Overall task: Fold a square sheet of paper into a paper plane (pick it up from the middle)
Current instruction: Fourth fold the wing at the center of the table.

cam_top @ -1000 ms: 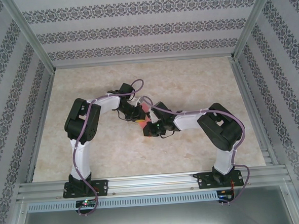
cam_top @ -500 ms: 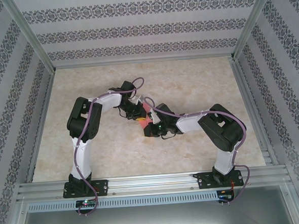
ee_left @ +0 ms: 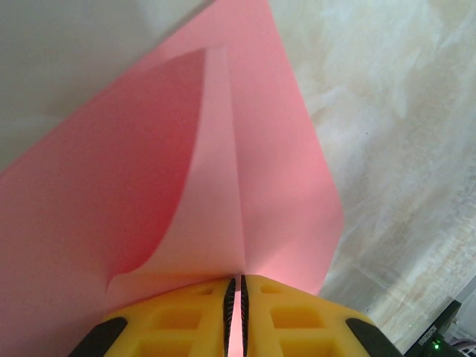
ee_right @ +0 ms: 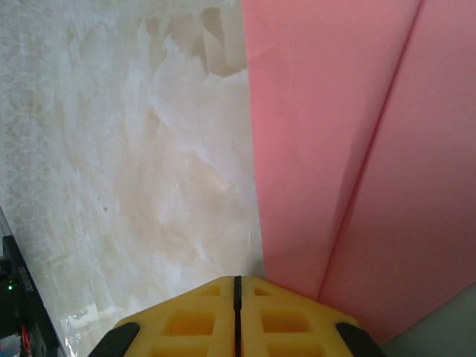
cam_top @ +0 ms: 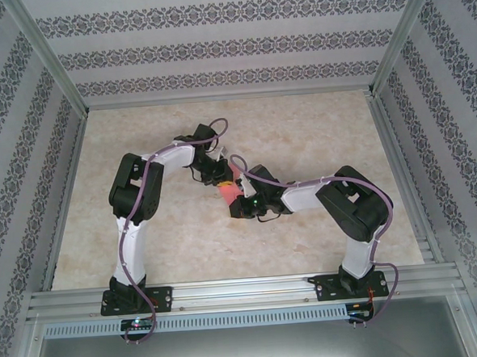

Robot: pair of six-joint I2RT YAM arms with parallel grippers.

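The sheet of paper [cam_top: 229, 189] is lying on the middle of the table [cam_top: 317, 133], under the two grippers. In the last second the left gripper [ee_left: 235, 286] has moved a little toward the far edge, while the right gripper [ee_right: 237, 286] has hardly moved, so a longer pink strip now shows between them from above. The left gripper's yellow jaws are closed to a narrow slit with the pink paper beneath showing through it. From there the sheet stretches away with one folded flap curling open on its left side. The right gripper's jaws are pressed fully together. The paper, with one long straight crease, runs up from just beside its right jaw, but I cannot tell whether any of its edge is caught there. The left gripper's slide probably presses the fold flat on the table, ready for the next crease. With one crease and a loose flap, the plane looks far from finished, and pressing harder could tear or slip the thin sheet.
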